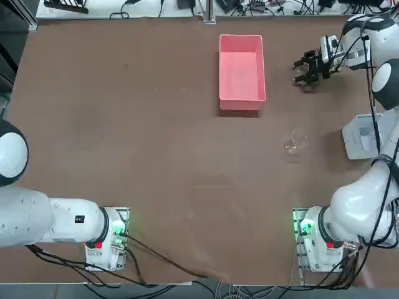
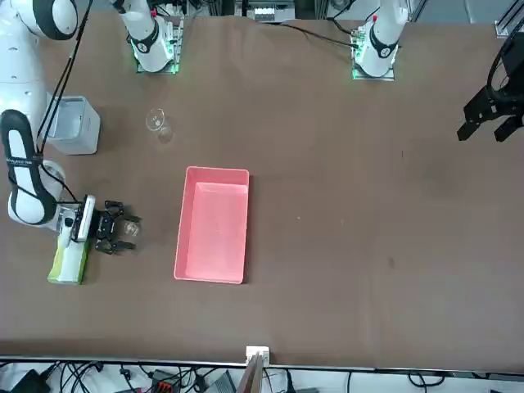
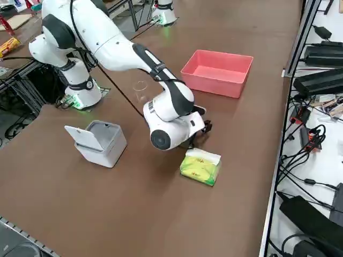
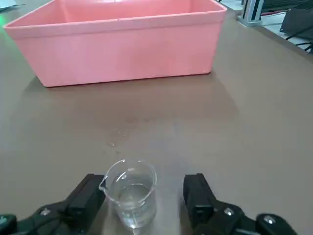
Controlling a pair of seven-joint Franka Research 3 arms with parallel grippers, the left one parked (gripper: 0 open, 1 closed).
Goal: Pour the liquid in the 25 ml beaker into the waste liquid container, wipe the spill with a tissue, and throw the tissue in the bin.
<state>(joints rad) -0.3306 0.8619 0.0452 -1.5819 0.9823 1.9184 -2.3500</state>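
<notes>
Nothing is done yet: the small beaker (image 4: 131,193) stands upright on the table with clear liquid in it, mouth up and spout toward one finger, a short way from the pink tray (image 4: 117,39). The right gripper (image 4: 142,196) sits low at the table, fingers spread either side of the glass without pinching it. Pouring, wiping and binning all remain; drops (image 4: 113,143) show on the table toward the tray.

Brown table (image 1: 156,156) with pink tray (image 1: 242,67)
</notes>
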